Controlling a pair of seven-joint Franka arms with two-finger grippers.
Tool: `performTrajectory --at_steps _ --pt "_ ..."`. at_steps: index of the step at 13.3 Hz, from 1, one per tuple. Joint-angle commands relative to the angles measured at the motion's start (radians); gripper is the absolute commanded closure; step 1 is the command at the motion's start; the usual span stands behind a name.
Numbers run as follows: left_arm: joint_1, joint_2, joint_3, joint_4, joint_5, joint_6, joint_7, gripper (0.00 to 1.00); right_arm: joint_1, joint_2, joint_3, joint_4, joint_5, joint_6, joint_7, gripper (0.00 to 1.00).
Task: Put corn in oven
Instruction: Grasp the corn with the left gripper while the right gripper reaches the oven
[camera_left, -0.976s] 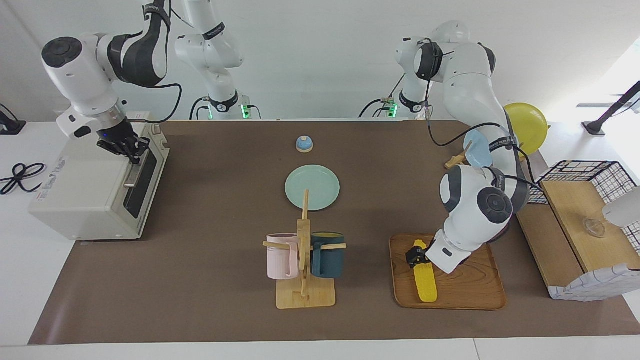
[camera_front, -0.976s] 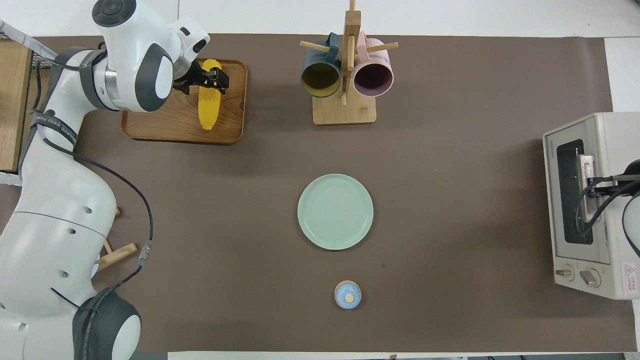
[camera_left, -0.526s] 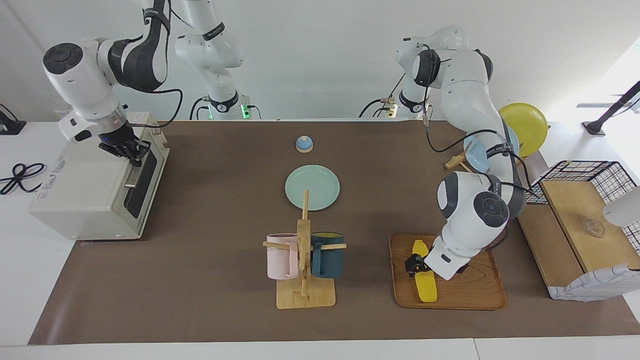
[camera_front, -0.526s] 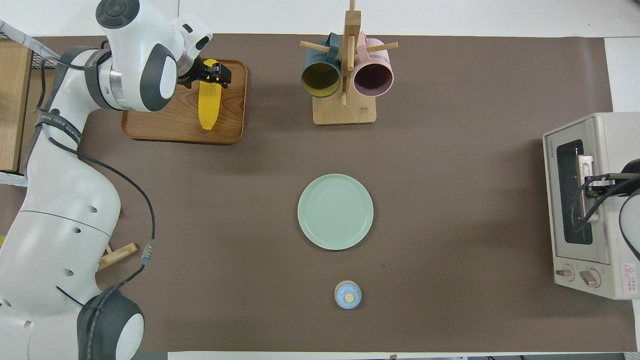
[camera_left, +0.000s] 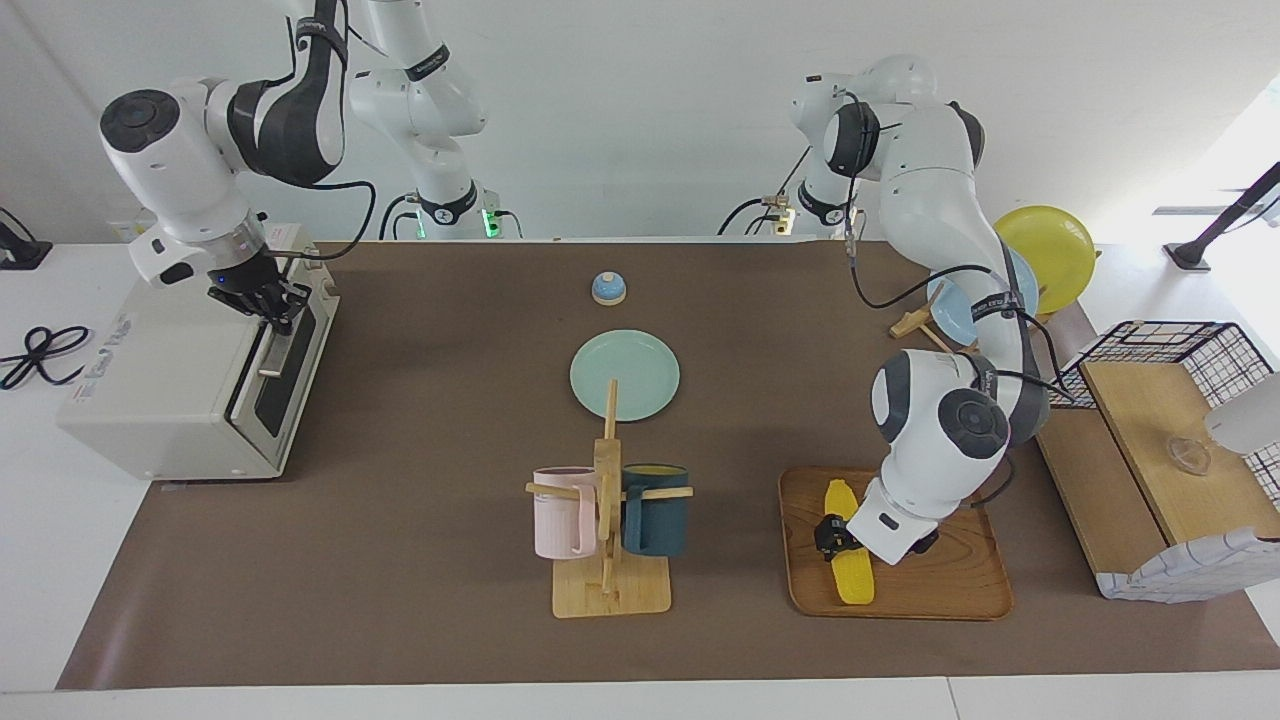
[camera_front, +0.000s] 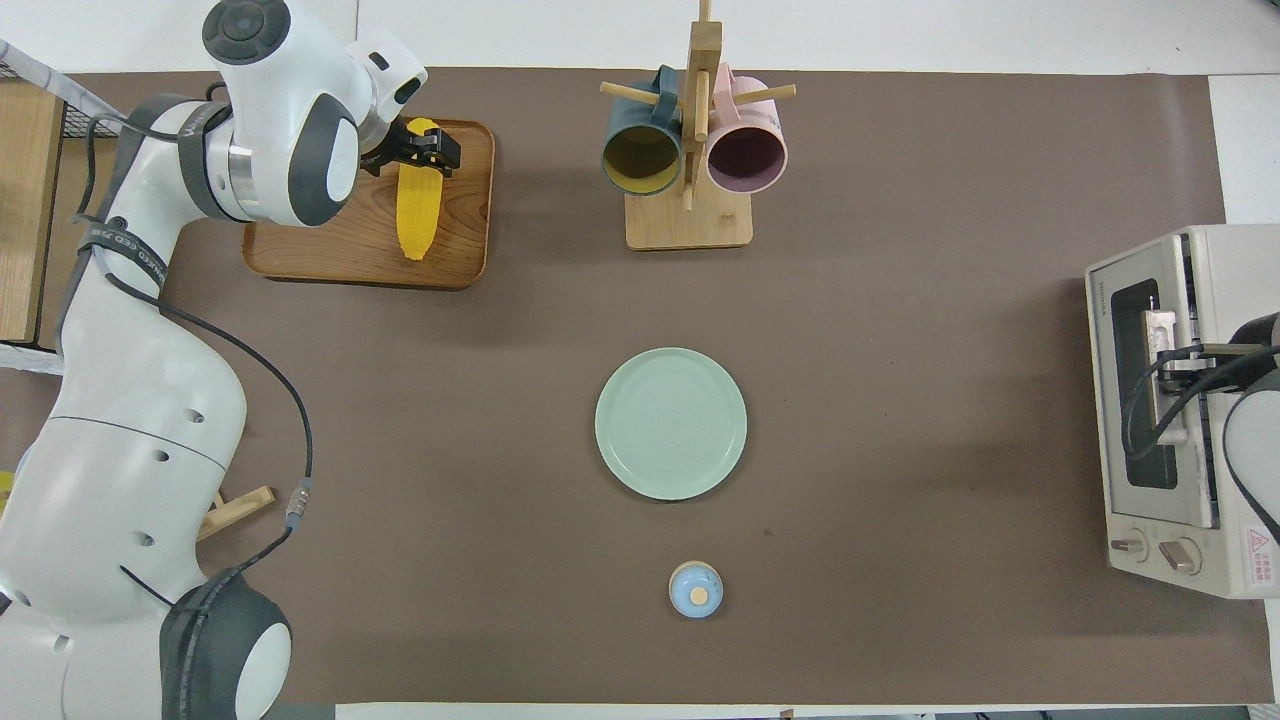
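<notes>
The facing view shows the side of the oven (camera_left: 170, 385) at the middle left of the frame, with its door tipped open a small way at the top, and the right gripper (camera_left: 268, 305) has its fingers closed on the door's handle (camera_left: 270, 350). The overhead view shows the oven's front from above at the right edge of the frame, with the two knobs (camera_front: 1155, 549) that the facing view does not show. The corn (camera_left: 850, 555) lies flat on a wooden tray (camera_left: 960, 585) at the lower right of the facing view and at the upper left of the overhead view. The left gripper (camera_left: 832, 535) is down at the corn, with a dark finger on each side of the cob near its thick end; I cannot tell if they squeeze it yet. The big white arm hides part of the tray in both views. In the middle of the frame sit a green plate (camera_front: 670, 423), a small blue bell (camera_front: 695, 589), and a wooden mug stand (camera_front: 690, 215) with a pink mug (camera_front: 746, 155) and a dark blue mug (camera_front: 641, 158). A wire basket (camera_left: 1170, 340), a blue dish (camera_left: 950, 300) and a yellow plate (camera_left: 1055, 250) show in the facing view, at the right
</notes>
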Motion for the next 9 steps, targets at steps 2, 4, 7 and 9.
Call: performTrajectory --at_steps 2,4,7,9 --pt "0.004 0.009 0.003 -0.008 0.012 0.043 0.001 0.56 0.038 0.026 0.001 -0.031 0.008 0.025 0.060 1.00" --pt "0.006 0.009 0.003 -0.006 0.009 0.045 0.001 0.67 0.040 0.036 0.002 -0.031 0.010 0.034 0.072 1.00" --pt "0.006 0.009 0.004 -0.002 0.004 0.034 0.001 0.89 0.041 0.057 0.009 -0.050 0.011 0.086 0.077 1.00" --pt "0.008 -0.006 0.006 0.001 0.004 -0.041 0.000 1.00 0.055 0.086 0.012 -0.051 0.011 0.126 0.089 1.00"
